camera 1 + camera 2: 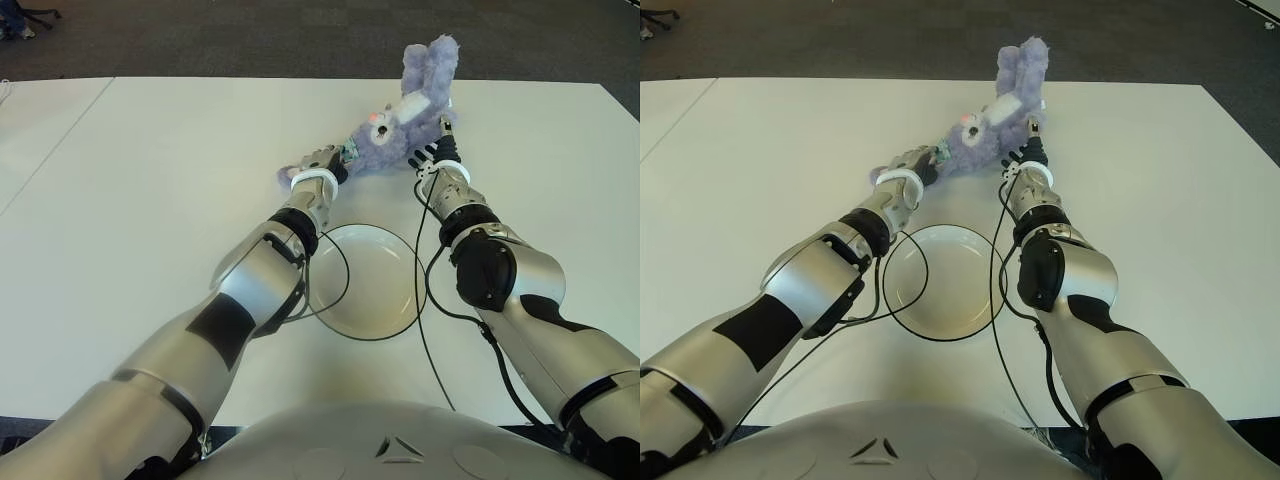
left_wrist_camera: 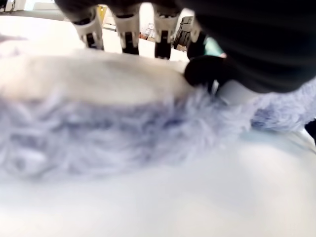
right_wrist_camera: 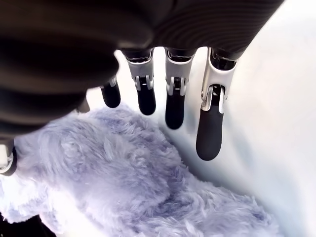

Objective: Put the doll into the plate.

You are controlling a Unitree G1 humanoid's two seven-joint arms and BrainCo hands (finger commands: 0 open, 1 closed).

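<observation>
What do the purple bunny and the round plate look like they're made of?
The doll looks like soft plush fabric: long, fluffy lilac pile shows clearly in both wrist views. The plate looks like glazed ceramic or smooth plastic, white with an even, faintly glossy surface and a thin rim; which one can't be told.

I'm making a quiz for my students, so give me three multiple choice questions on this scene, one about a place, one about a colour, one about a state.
1. Where is the doll?
A. on the table beyond the plate
B. in the plate
C. on the floor

2. What colour is the doll's fur?
A. green
B. lilac
C. red

3. What does the plate hold?
A. the doll
B. nothing
C. a cup

Answers:
1 A: it lies on the table between the left hand and right hand.
2 B: the fur shows pale purple.
3 B: its white inside is bare.
</observation>
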